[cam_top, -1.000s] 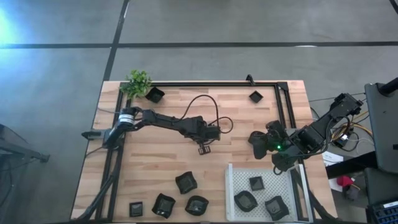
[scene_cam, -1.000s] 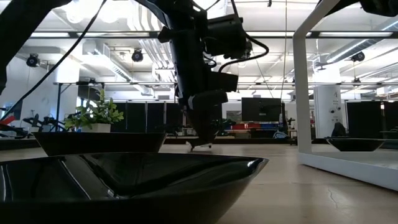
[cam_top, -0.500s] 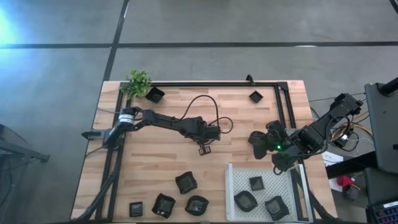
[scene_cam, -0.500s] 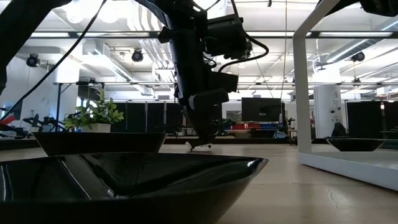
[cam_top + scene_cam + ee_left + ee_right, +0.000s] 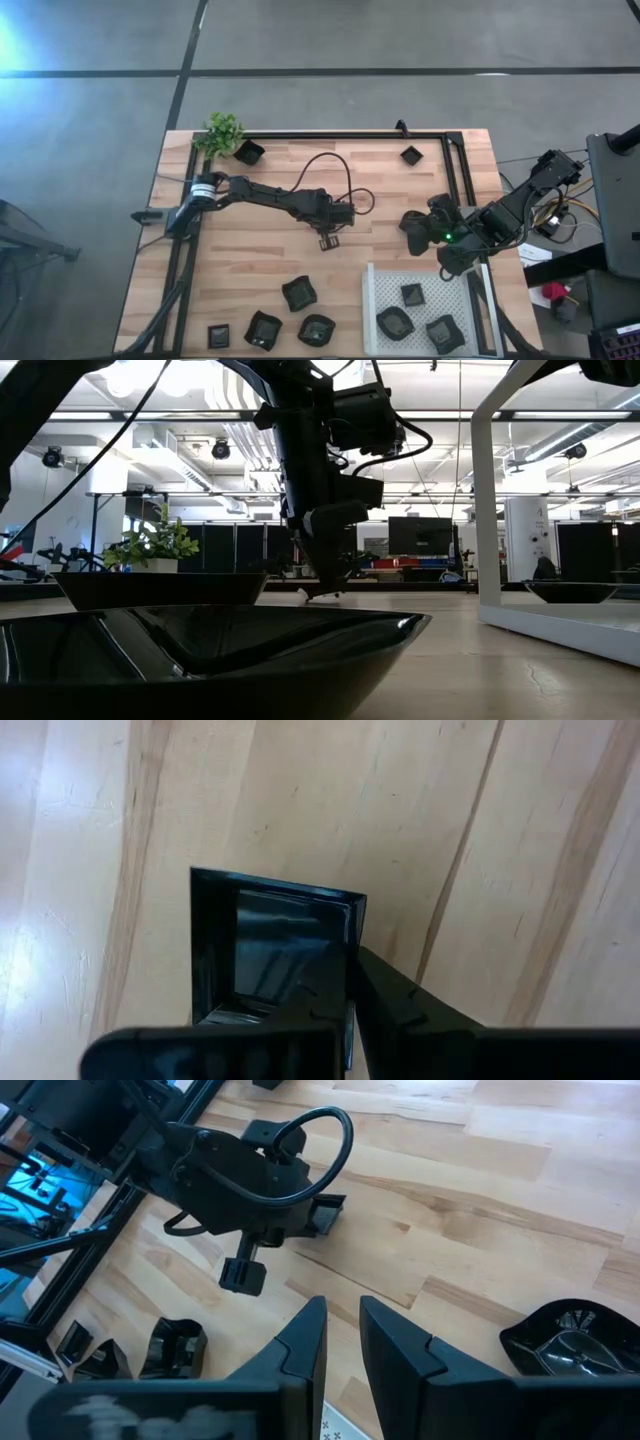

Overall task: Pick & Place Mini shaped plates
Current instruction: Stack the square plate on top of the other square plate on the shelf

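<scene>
A white perforated tray (image 5: 378, 290) sits at the tabletop's (image 5: 250, 250) five o'clock corner, holding three mini shaped plates (image 5: 412, 294): one small square toward its far side, two larger wavy ones at its near edge. Four more black plates lie on bare wood at six to seven o'clock, and two sit along the far edge, one beside a small green plant (image 5: 223, 131) at eleven o'clock. The left arm stretches across to the tabletop's centre, wrist bent downward; the left gripper (image 5: 329, 239) has its fingers closed narrowly on the rim of a small square plate (image 5: 275, 955) resting on the wood. The right arm stays folded at three o'clock, the right gripper (image 5: 340, 1345) empty, fingers slightly parted.
</scene>
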{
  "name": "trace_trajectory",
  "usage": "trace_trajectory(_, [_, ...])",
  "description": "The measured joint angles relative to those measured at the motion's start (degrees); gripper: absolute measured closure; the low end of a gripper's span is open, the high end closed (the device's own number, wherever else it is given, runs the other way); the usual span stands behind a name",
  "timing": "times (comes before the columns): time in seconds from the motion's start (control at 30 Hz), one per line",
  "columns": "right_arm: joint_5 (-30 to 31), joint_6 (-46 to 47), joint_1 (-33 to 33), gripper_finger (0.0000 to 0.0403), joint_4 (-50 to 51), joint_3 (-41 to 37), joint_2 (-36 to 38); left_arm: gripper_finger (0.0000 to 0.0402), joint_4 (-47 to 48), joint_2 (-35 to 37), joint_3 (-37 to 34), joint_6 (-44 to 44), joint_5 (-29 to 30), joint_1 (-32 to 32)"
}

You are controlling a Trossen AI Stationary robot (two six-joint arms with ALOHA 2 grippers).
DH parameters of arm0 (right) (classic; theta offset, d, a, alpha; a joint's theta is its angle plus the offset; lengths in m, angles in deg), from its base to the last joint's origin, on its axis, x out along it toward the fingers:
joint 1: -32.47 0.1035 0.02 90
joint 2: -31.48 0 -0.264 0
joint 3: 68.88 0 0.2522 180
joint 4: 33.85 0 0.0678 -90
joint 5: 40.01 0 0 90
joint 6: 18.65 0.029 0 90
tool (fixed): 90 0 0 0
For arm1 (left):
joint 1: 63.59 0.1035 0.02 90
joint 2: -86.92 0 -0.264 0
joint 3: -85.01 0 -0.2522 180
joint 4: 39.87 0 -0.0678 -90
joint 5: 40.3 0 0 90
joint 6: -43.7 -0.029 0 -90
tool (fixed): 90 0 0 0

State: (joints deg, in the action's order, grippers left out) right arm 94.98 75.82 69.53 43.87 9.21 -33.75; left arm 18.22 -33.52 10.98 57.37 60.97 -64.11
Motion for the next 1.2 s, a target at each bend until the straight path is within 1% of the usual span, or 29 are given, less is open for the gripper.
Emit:
trace_trajectory(0.2, [0.0,0.0,0.0,0.0342,0.0,0.0,0.0,0.0353,0.0,0.0,0.0,0.1,-0.1,0.0])
trace_trajectory(0.3, [0.0,0.0,0.0,0.0342,0.0,0.0,0.0,0.0343,0.0,0.0,0.0,1.0,-0.1,0.0])
trace_trajectory(0.47, [0.0,0.0,0.0,0.0342,0.0,0.0,0.0,0.0340,0.2,1.0,0.0,1.7,0.0,0.0])
trace_trajectory(0.63, [0.0,0.0,0.0,0.0342,0.0,0.0,0.0,0.0340,1.0,3.4,0.3,2.0,0.1,0.1])
trace_trajectory(0.83, [0.0,0.0,0.1,0.0342,-0.3,0.0,0.0,0.0340,1.8,7.7,0.6,2.4,0.2,0.1])
trace_trajectory(1.0, [0.0,0.0,0.1,0.0342,-0.5,0.0,0.0,0.0340,2.2,13.4,0.4,4.8,0.6,0.1])
trace_trajectory(1.1, [0.0,0.0,0.0,0.0342,-0.5,0.0,0.0,0.0340,3.1,16.9,0.4,5.5,1.6,-0.1])
trace_trajectory(1.2, [0.0,0.0,-0.6,0.0342,-0.5,0.0,-0.1,0.0340,4.7,20.8,0.4,7.0,3.7,-0.6])
